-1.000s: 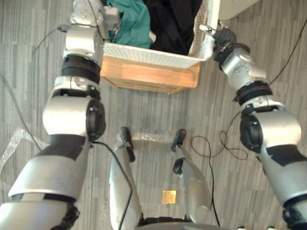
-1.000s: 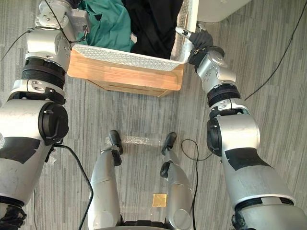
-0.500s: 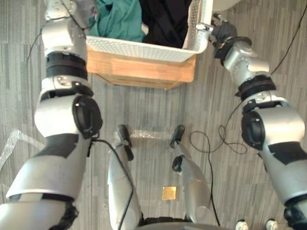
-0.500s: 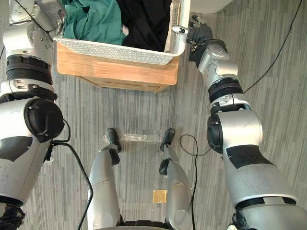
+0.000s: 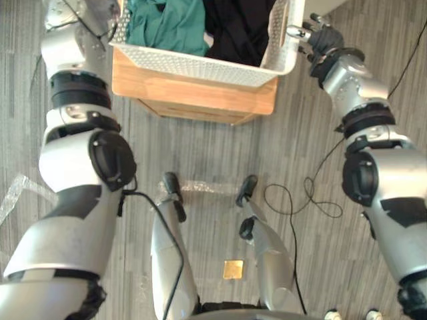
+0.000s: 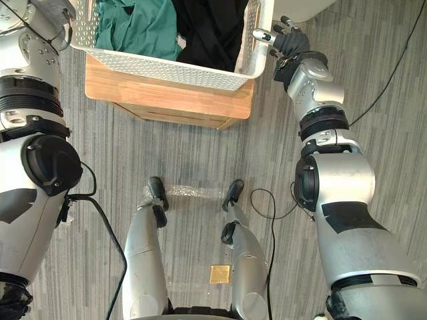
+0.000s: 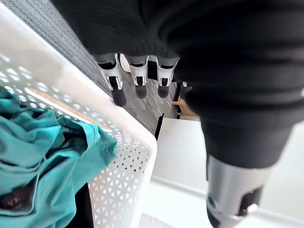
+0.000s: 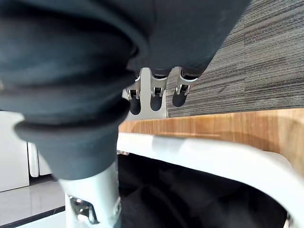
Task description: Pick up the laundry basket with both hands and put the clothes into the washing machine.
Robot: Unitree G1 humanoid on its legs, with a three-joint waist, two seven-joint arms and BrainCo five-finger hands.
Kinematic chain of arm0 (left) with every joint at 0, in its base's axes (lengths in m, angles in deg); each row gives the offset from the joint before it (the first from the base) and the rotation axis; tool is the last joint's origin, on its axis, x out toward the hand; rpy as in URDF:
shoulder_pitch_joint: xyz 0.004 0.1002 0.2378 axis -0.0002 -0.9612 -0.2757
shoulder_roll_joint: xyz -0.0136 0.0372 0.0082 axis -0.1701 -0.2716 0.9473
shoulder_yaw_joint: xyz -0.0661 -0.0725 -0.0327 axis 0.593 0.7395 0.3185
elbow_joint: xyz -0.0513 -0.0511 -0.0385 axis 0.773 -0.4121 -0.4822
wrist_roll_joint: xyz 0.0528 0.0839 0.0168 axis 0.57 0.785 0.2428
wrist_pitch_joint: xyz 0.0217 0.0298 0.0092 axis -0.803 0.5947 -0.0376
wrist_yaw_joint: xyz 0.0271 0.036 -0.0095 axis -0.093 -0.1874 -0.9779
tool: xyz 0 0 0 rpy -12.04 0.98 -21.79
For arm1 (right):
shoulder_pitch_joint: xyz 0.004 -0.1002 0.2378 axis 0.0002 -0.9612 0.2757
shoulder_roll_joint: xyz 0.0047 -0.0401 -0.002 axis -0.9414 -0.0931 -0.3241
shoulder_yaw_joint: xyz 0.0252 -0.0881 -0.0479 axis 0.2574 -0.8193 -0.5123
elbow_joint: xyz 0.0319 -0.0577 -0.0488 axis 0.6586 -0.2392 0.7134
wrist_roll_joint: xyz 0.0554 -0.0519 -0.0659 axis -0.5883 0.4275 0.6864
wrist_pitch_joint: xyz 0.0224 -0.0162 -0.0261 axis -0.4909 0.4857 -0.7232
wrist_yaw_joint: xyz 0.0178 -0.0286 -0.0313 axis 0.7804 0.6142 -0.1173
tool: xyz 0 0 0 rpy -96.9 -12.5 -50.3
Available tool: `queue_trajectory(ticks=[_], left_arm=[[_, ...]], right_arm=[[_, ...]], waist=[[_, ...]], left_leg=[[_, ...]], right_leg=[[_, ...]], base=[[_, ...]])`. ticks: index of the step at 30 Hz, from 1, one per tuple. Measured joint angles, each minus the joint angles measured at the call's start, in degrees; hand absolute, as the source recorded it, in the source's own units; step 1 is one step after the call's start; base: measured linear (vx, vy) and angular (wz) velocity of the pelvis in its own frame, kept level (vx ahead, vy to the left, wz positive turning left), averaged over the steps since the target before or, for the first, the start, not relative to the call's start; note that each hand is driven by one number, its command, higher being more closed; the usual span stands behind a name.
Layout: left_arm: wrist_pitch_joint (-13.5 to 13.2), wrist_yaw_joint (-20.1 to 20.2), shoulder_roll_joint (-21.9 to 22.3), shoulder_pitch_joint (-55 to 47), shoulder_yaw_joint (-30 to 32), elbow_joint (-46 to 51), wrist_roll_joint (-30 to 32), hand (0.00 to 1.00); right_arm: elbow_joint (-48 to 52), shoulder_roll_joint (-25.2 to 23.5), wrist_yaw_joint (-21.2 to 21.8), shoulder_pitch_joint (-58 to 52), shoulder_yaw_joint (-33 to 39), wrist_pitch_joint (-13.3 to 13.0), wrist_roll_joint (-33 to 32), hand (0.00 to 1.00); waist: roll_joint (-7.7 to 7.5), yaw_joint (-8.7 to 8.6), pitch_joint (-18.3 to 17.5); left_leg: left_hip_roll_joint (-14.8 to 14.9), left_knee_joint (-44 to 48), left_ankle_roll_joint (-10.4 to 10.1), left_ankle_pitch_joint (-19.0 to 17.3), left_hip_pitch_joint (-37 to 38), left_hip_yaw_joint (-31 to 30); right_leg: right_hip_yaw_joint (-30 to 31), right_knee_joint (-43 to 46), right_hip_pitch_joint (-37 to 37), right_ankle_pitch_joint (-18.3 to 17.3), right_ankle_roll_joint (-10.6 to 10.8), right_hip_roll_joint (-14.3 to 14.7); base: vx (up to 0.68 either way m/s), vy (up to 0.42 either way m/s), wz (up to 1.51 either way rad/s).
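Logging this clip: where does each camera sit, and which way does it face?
Left eye view: on the head, looking down at the laundry basket on its wooden stand; both arms show, right hand at the rim.
Right eye view: the same scene from just beside it.
Left wrist view: looks along the left hand, past the basket's wall to teal clothes.
Right wrist view: looks along the right hand, over the rim onto black clothes.
Shared: all four show the basket.

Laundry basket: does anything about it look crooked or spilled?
Nothing spilled: the teal garment and black clothes lie inside. The laundry basket overhangs the wooden stand at its right corner; otherwise nothing odd.
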Motion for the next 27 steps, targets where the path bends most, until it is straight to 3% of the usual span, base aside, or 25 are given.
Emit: queue_trajectory(ticks=[10,15,18,27], left_arm=[[0.0,1.5,-1.0,-1.5,-0.1,0.0,-0.4,0.0],[-0.4,2.4,-1.0,-2.4,-1.0,-0.1,-4.4,0.0],[-1.5,2.5,-1.6,-2.4,-3.7,-0.1,-6.4,0.0],[-1.7,3.7,-3.0,-2.4,-9.2,-0.5,-6.7,0.0]], right_arm=[[0.2,0.1,0.0,-0.1,-0.1,-0.1,-0.1,0.0],[0.3,1.3,1.0,-0.1,-0.3,-1.1,-0.8,0.0],[0.6,1.9,1.4,-0.1,-0.6,-1.7,-1.2,0.0],[0.4,3.2,1.4,-0.2,-3.7,-2.8,-1.2,0.0]], waist=[[0.01,0.21,0.0],[0.01,0.23,0.0],[0.01,0.22,0.0],[0.01,0.22,0.0]], left_leg=[[0.5,0.5,0.0,0.0,-3.7,-1.0],[0.6,0.5,0.0,0.0,-4.7,-1.1],[0.5,0.5,0.0,0.0,-5.3,-1.2],[0.1,0.5,0.0,0.0,-5.3,-1.0]], right_leg=[[-0.8,-0.8,-2.5,0.5,-0.3,0.8],[-0.9,-0.8,-3.4,0.5,-0.3,0.9],[-1.0,-0.7,-4.0,0.5,-0.3,0.8],[-1.1,0.1,-4.5,0.5,-0.3,0.2]], base=[[0.03,-0.005,-0.01],[0.02,-0.003,-0.01],[0.0,0.0,0.0],[0.0,0.0,0.0]])
